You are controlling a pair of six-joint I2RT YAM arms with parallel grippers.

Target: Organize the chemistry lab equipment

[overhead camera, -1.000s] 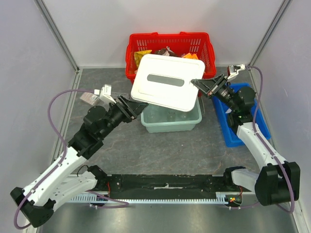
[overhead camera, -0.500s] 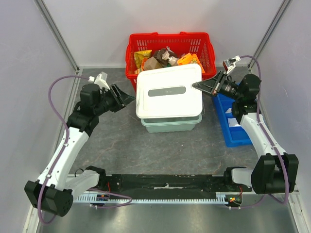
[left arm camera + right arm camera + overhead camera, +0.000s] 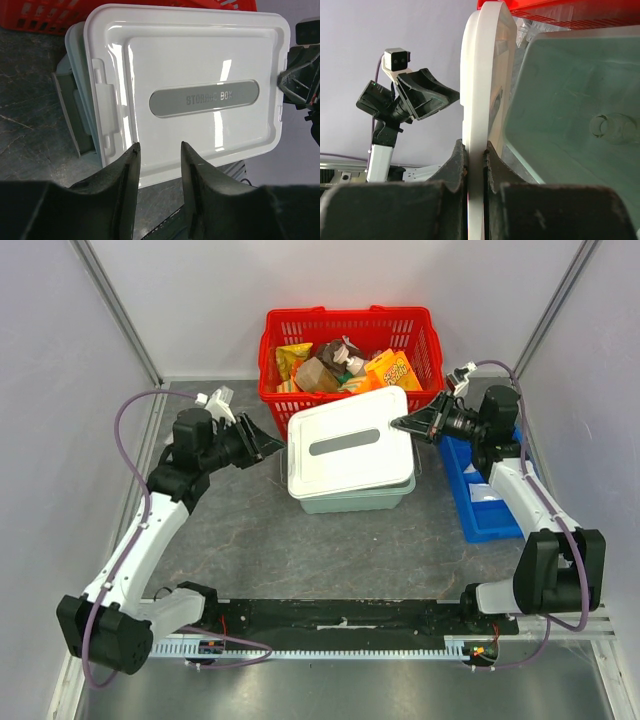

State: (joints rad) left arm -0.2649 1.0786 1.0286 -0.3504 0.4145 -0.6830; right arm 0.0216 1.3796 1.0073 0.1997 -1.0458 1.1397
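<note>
A white lid [image 3: 348, 446] marked "STORAGE BOX" is held tilted above the pale green storage box [image 3: 352, 500] in the middle of the table. My right gripper [image 3: 398, 424] is shut on the lid's right edge, which shows edge-on in the right wrist view [image 3: 481, 75] between my right gripper [image 3: 475, 148]. A clear glass flask [image 3: 610, 127] lies inside the box [image 3: 570, 90]. My left gripper [image 3: 277, 445] is open and empty, just left of the lid and apart from it; the left wrist view shows the lid [image 3: 190, 85] beyond my left gripper [image 3: 160, 147]. Other lab items are hidden.
A red basket [image 3: 272, 350] with snack packs stands behind the box. A blue tray [image 3: 478, 515] lies at the right under my right arm. The grey table [image 3: 300, 540] extends in front; side walls close in both sides.
The lid came down closer to the box and turned slightly askew. My left gripper pulled back left. My right gripper kept its hold.
</note>
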